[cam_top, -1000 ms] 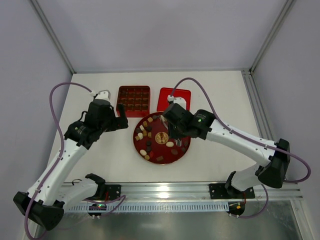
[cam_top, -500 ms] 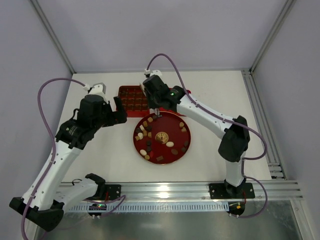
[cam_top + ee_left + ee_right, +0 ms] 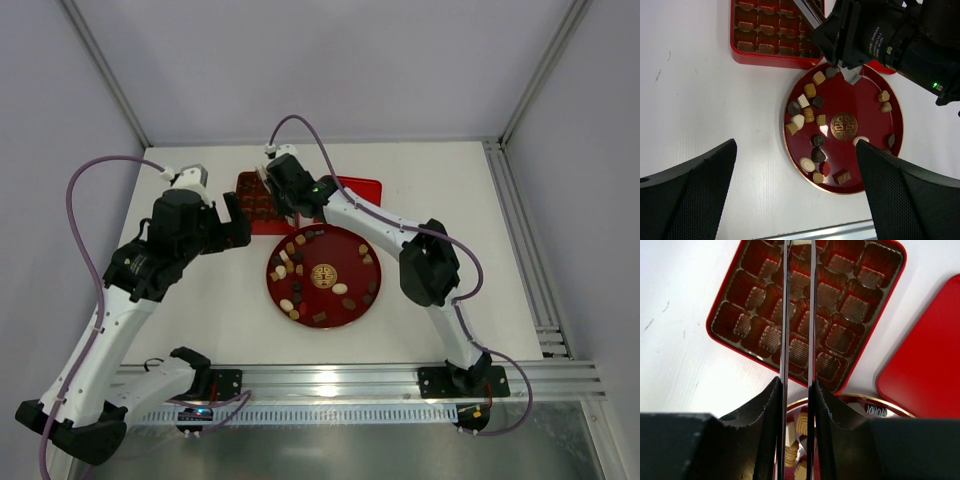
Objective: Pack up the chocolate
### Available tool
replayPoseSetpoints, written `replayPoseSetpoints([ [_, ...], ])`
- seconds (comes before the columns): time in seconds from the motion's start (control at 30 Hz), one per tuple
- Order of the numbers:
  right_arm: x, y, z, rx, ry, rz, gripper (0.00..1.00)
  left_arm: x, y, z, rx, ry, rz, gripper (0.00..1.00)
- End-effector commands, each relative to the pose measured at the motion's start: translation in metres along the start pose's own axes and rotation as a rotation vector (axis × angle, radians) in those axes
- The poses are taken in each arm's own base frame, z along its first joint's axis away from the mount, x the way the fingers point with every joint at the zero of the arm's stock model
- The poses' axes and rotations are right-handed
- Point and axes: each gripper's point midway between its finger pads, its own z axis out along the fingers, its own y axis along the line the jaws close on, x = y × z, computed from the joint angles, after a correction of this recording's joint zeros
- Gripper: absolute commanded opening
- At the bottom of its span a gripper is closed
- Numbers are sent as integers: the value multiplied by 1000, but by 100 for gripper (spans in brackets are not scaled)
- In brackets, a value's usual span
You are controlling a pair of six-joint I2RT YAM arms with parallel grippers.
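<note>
Change: a second ago the right end effector point(image 3: 799, 247) was working over the plate point(image 3: 867, 112); now that arm has swung across and hangs over the box point(image 3: 770, 56).
Right end effector: its slim blades are drawn near together, and a pale piece point(image 3: 800, 242) shows between the tips at the top edge of the wrist view. I take it as pinched.
Left end effector point(image 3: 796, 145): spread wide and empty, high over the bare desk left of the plate, and it has risen somewhat.
Chocolate point(image 3: 810, 91): nearly all of it lies loose on the plate, mostly along the left half and the rim.
Meaning: one piece looks to be on its way from plate to box. The cells I can see look empty, so packing seems barely begun.
Edges: the cell walls are close-set, so the blades must come down squarely inside one cell.
Neighbours: the lid point(image 3: 925, 350) lies just right of the box, and the plate's far rim sits just beside both.
Room: bare desk point(image 3: 200, 300) lies left of the plate. The right arm crosses the box's right side, which leaves the left arm little room there.
</note>
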Motion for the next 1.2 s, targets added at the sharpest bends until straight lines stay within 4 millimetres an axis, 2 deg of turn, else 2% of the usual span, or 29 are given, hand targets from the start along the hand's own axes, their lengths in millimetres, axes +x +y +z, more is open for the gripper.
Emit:
replayPoseSetpoints([
  [0.0,-50,19,-9,-70,-139,26,29,-8,-1,-8,11,-31,7,100],
  [0.4,-34,14,11,-37,-99,10,29,-6,3,-7,-3,-31,25,100],
  [1.17,-16,6,18,-9,-63,-10,30,-6,2,-2,-7,-26,26,100],
])
